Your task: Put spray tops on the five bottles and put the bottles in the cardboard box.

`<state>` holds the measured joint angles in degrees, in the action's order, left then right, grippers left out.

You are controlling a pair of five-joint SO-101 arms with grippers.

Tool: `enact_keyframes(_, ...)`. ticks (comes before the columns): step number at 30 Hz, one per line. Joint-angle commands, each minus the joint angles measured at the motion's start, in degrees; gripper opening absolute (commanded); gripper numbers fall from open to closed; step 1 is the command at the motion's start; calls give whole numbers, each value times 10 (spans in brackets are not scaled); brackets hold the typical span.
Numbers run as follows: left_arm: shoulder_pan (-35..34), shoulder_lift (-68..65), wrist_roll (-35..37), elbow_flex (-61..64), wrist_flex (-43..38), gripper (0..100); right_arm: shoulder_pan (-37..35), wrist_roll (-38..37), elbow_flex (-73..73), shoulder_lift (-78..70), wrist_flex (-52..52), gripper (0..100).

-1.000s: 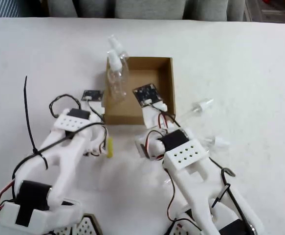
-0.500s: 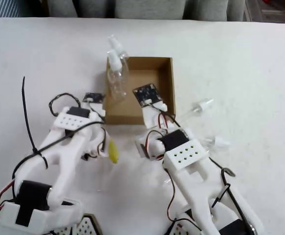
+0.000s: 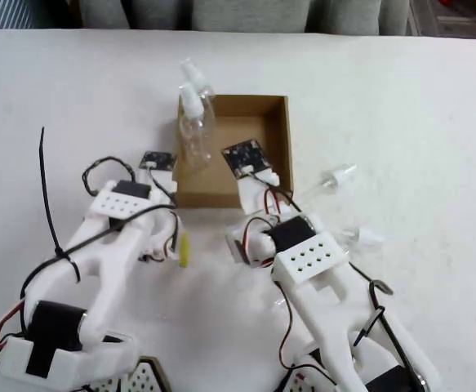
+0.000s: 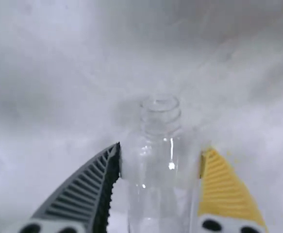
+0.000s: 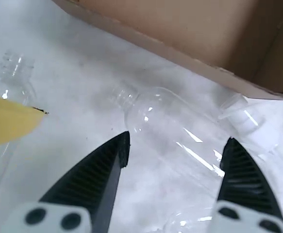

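In the left wrist view my left gripper has its grey and yellow fingers pressed against both sides of a clear bottle lying on its side, with an open threaded neck. From above, that gripper sits just in front of the cardboard box. My right gripper is open above a topless clear bottle lying on the table beside the box wall. A loose spray top lies next to it. Two capped bottles lean over the box's left wall.
Two loose spray tops lie on the table right of the box. The left gripper's yellow finger and its bottle show in the right wrist view. White table stretches far and right of the box.
The left gripper's yellow finger swung outward half a second ago and has now come back in against the bottle. The right arm has not moved.
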<state>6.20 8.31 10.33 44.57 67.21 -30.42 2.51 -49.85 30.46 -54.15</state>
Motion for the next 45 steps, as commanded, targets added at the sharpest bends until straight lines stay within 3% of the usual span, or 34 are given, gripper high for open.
enact_keyframes(1, 7, 22, -47, -4, -32, 39, 11, -8, 5, 16, 6, 265)
enact_keyframes(11, -24, 27, -38, -4, -105, 22, 82, -9, 9, 22, 5, 265)
enact_keyframes(15, -32, 28, 13, -8, -108, 23, 150, -9, 19, 23, 5, 265)
enact_keyframes(24, -52, 28, 13, -9, -108, 23, 285, -21, 47, 22, -54, 265)
enact_keyframes(30, -58, 28, 11, -9, -110, 23, 327, -239, 45, 16, -55, 265)
enact_keyframes(36, -66, 28, -18, -4, -127, 23, 339, -363, 52, 15, -44, 265)
enact_keyframes(40, -76, 28, -19, -5, -128, 23, 359, -384, 53, 15, -44, 265)
enact_keyframes(45, -76, 28, -19, -4, -128, 23, 407, -525, 53, 15, -44, 266)
